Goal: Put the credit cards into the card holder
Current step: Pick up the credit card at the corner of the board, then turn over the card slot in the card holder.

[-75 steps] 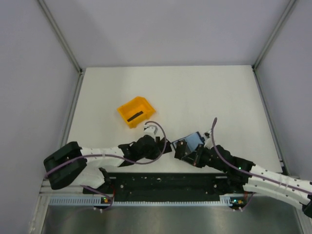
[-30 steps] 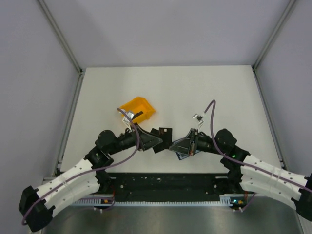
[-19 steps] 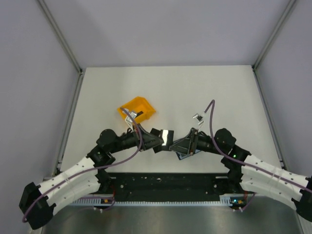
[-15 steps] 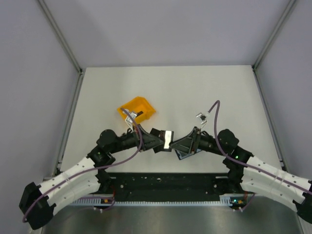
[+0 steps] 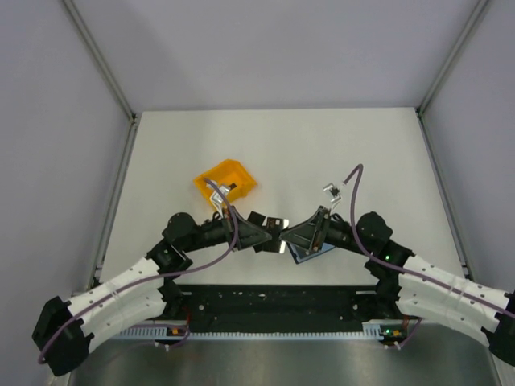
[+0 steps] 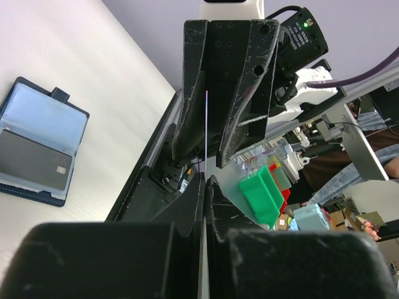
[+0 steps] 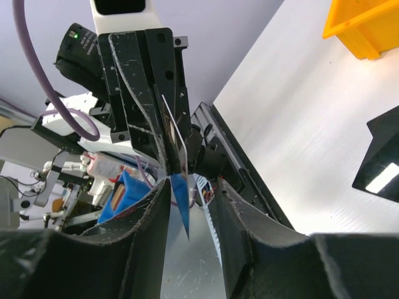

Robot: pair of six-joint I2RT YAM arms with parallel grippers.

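My left gripper (image 5: 272,234) is shut on a thin black credit card, seen edge-on in the left wrist view (image 6: 206,118), and holds it above the table. My right gripper (image 5: 292,236) faces it tip to tip, open, with its fingers either side of the card's free edge (image 7: 182,208). The navy card holder (image 6: 38,148) lies open on the table below, partly under the right gripper (image 5: 312,252). A dark card (image 6: 34,163) sits in its pocket.
The orange bin (image 5: 224,175) stands behind the left wrist; it also shows in the right wrist view (image 7: 365,25). The black rail (image 5: 273,299) runs along the table's near edge. A dark flat shape (image 7: 381,159) lies at the right edge of the right wrist view.
Both arms have risen from low by the near edge. The left gripper has carried the card up to the right gripper, which lifted off the card holder. The gap between them has closed.
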